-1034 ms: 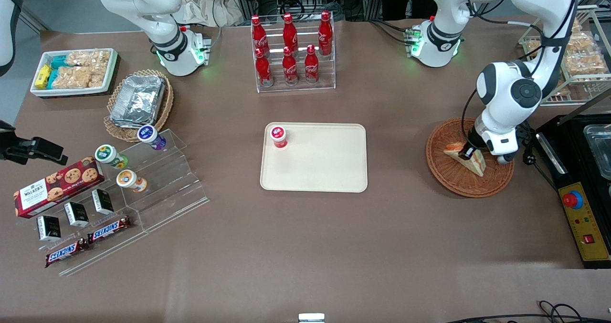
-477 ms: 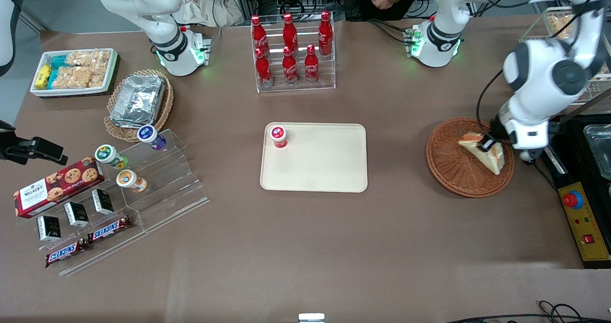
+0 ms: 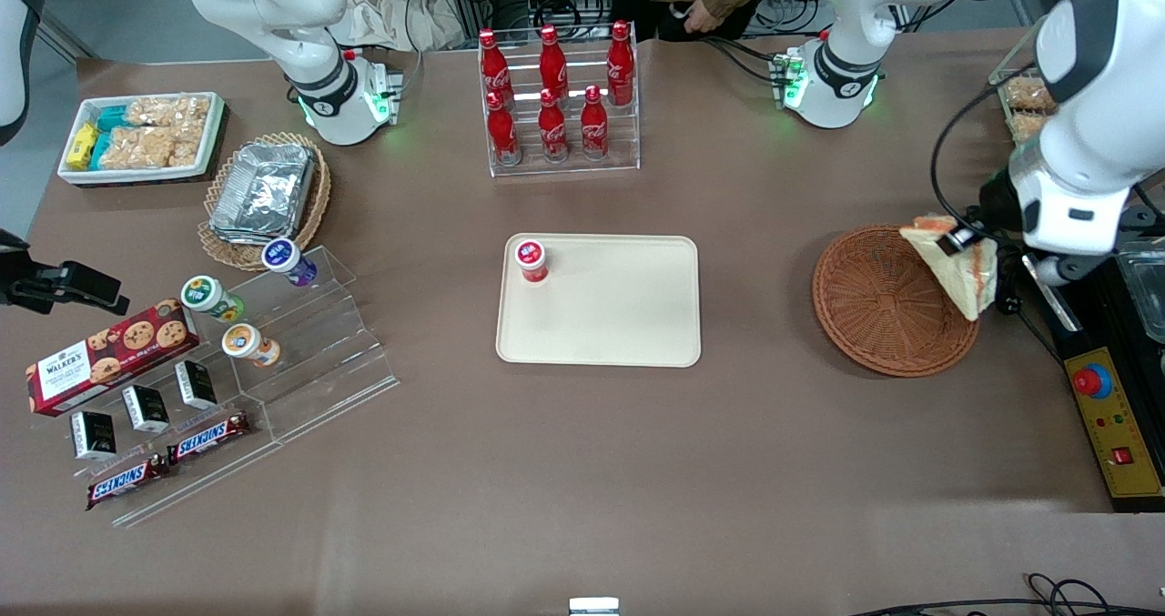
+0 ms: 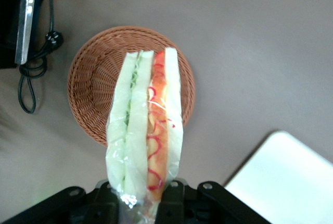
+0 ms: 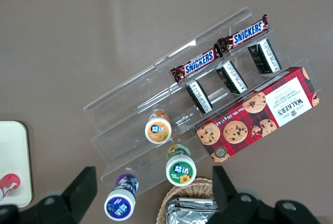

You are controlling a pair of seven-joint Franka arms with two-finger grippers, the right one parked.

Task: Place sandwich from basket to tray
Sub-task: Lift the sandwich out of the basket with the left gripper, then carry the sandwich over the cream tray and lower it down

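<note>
The gripper (image 3: 963,237), raised above the rim of the basket (image 3: 887,311) toward the working arm's end of the table, pinches the wrapped sandwich (image 3: 951,266) at its broad end; the wedge hangs clear of the wicker. In the left wrist view the sandwich (image 4: 146,130) shows green and orange-red layers above the basket (image 4: 93,78). The tray (image 3: 619,320), well apart from the basket toward the parked arm's end, carries a red-capped cup (image 3: 531,259).

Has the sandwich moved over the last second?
Yes. The end effector, shut on the sandwich, has lifted it from inside the basket to above the rim nearest the working arm's end of the table.
</note>
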